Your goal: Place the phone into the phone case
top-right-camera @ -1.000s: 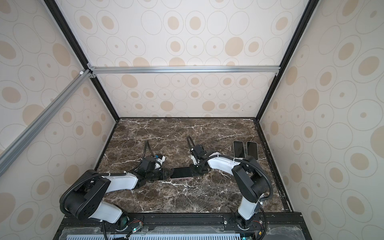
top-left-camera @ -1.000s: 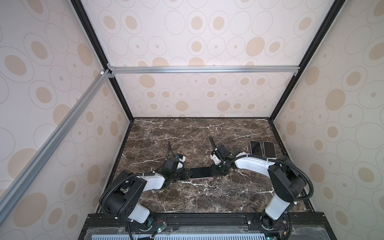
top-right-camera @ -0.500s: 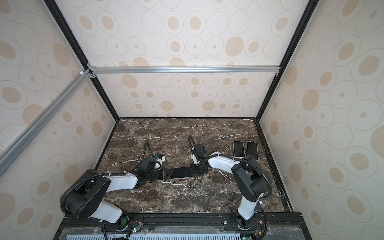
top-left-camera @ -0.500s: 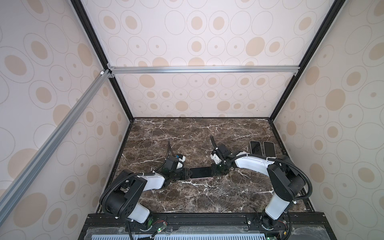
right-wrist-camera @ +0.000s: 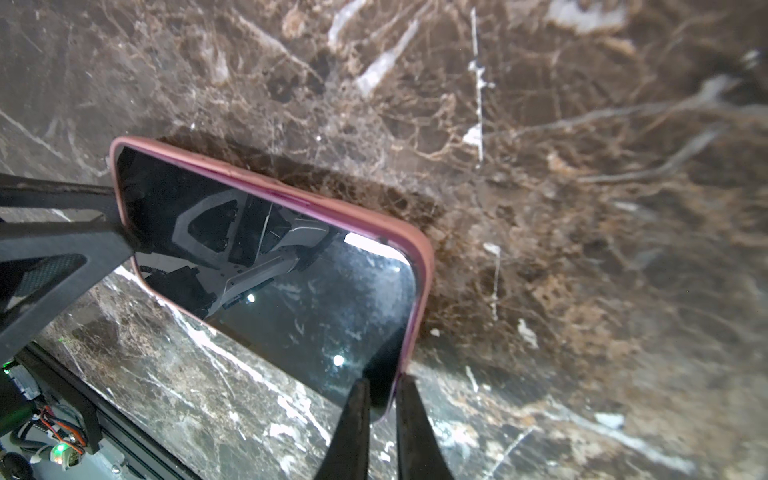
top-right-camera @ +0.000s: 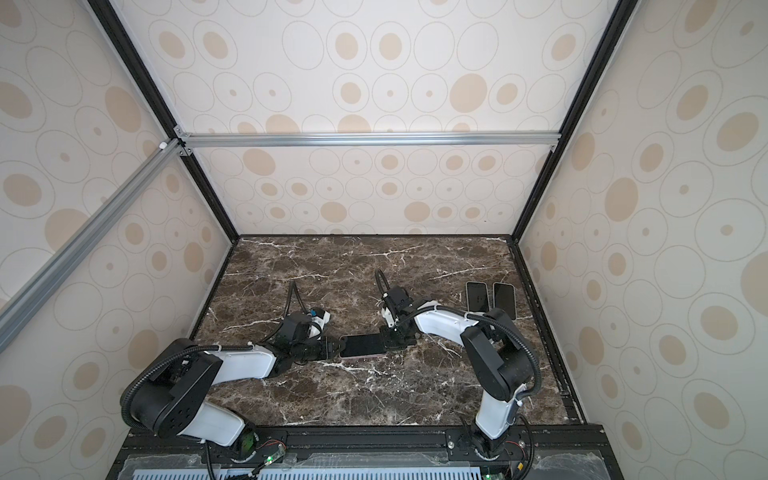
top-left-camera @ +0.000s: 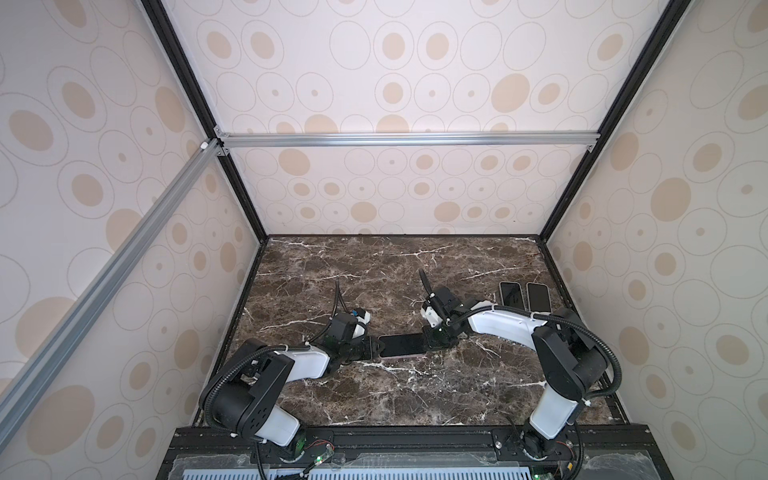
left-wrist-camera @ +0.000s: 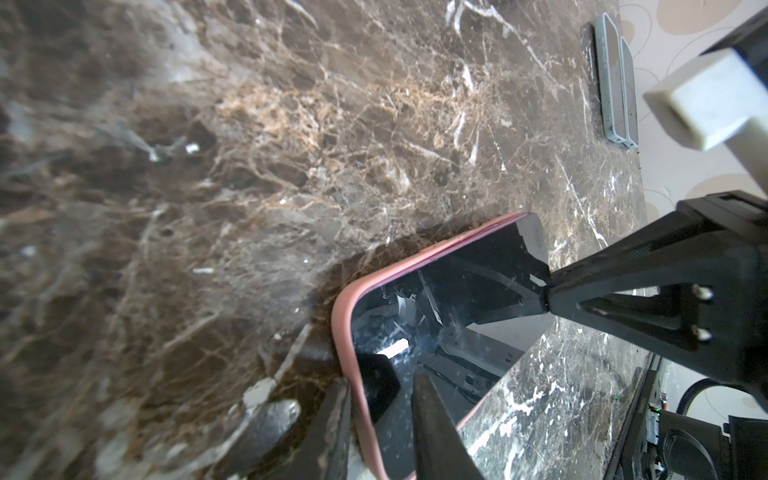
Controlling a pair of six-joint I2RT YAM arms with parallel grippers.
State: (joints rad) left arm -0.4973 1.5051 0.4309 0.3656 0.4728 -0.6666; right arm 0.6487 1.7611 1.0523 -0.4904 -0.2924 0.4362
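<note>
Our right gripper (right-wrist-camera: pixel 383 380) is nearly closed. Its tips sit on one corner of the phone case (right-wrist-camera: pixel 422 270), right at the pink rim. We cannot tell if the tips pinch the rim or just push on it. Our left gripper (left-wrist-camera: pixel 380 382) grips the other end of the phone case, with one finger on the glass and one outside the rim.

The phone (right-wrist-camera: pixel 291 291) lies face up inside the phone case. It is between our two grippers, on the brown surface (top-left-camera: pixel 374 395). Pink rim shows along the far long side and at both ends. Along the near long side we see a thin strip of it.

Here is what could go wrong:
- The glass is shiny and slick, so the thin tips could slide off it when we push.
- The surface is smooth too, so the whole thing could scoot away if one gripper pushes harder than the other.
- If we press one corner down, another corner could pop up.
- Hard tips could scratch the glass.

Two spare phones (top-left-camera: pixel 512 296) lie side by side near the right wall. They are well apart from our grippers, so we think they are safe.
</note>
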